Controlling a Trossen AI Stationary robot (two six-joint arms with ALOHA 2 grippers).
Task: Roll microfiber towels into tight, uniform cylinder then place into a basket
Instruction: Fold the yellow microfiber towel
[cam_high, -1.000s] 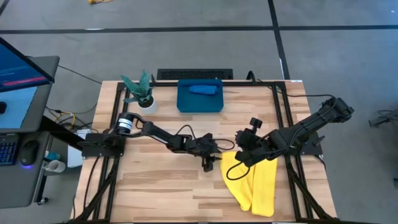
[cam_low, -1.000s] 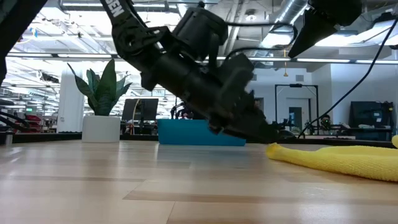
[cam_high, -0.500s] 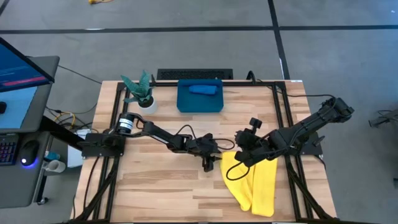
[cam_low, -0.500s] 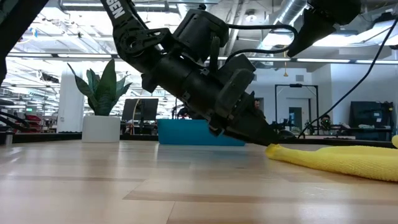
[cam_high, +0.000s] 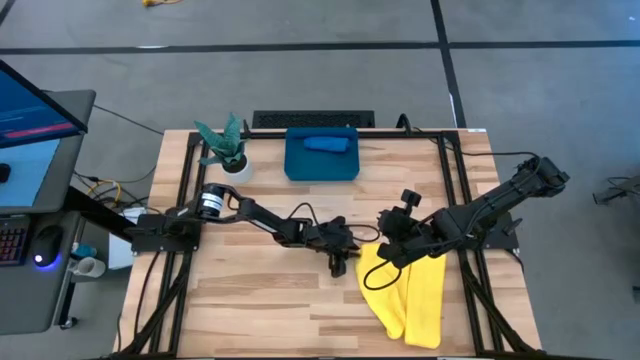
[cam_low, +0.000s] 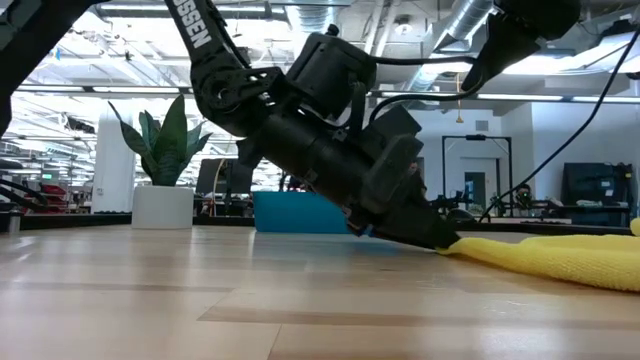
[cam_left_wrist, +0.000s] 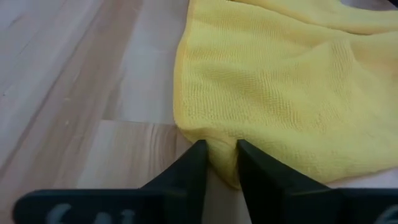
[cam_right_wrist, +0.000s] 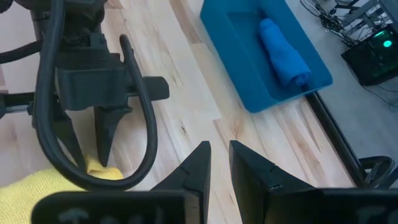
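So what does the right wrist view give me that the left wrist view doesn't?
Only the right wrist view shows the basket with the rolled blue towel inside, plus the right gripper held above the table, holding nothing. The left wrist view gives a closer look at the left gripper with its fingers pinching the yellow towel at its corner. Both show that yellow towel, the left gripper and the wooden table.

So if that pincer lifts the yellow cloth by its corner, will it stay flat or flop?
Probably flop: the yellow towel already lies in soft folds. It looks light, and its nubby weave should grip well between the left pincer fingers closing on its corner.
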